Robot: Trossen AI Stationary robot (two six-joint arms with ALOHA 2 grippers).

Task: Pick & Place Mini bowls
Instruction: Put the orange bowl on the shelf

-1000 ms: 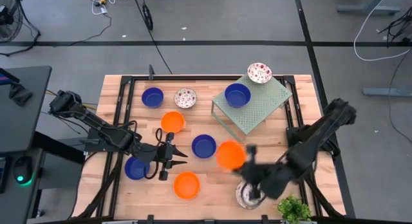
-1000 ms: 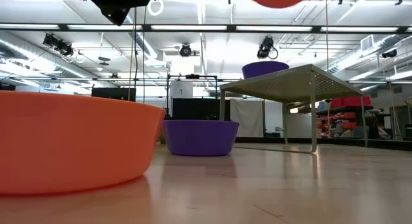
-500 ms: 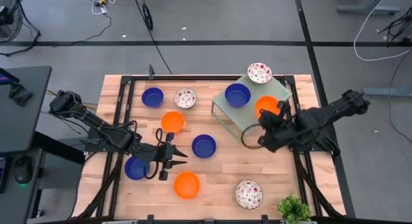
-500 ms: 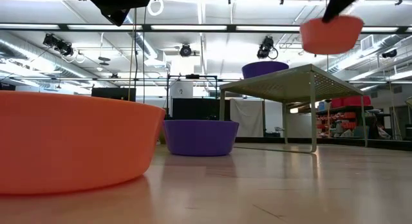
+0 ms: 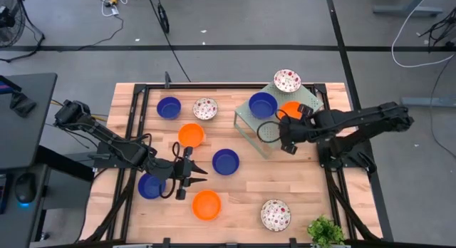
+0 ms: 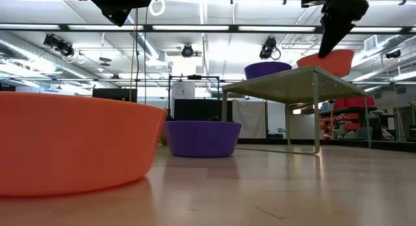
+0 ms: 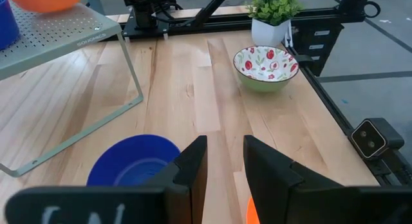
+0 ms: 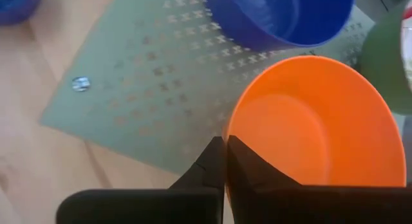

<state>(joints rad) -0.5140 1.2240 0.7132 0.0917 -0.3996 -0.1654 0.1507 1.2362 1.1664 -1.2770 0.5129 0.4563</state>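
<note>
An orange mini bowl (image 5: 291, 107) sits on the pale green rack (image 5: 303, 127) beside a blue bowl (image 5: 262, 105). A speckled bowl (image 5: 287, 80) stands on the rack's far corner. My right gripper (image 5: 292, 120) is over the rack, shut on the orange bowl. On the table lie more bowls: blue (image 5: 169, 107), speckled (image 5: 205, 108), orange (image 5: 191, 135), blue (image 5: 225, 161), blue (image 5: 149, 185), orange (image 5: 206, 204) and speckled (image 5: 275, 214). My left gripper (image 5: 194, 173) hangs open above the table's near left part, touching nothing. My right gripper pinches the orange bowl's rim (image 8: 226, 130) on the side nearest the wrist, one finger inside the bowl and one outside. The fingers (image 6: 330, 32) come slanting down from above. The bowl (image 6: 327, 62) is tilted, its lower edge on the rack top.
The rack stands on thin legs (image 6: 316, 112) at the table's far right, with free room beneath it. A potted plant (image 5: 326, 231) sits at the near right corner. Bare wood (image 5: 313, 184) lies between the rack and the near speckled bowl.
My right gripper has carried the orange bowl from above the table's near middle up and toward the far right. It then came down over the rack, where the bowl now touches the top beside the blue bowl. The gripper has stayed shut on the bowl.
</note>
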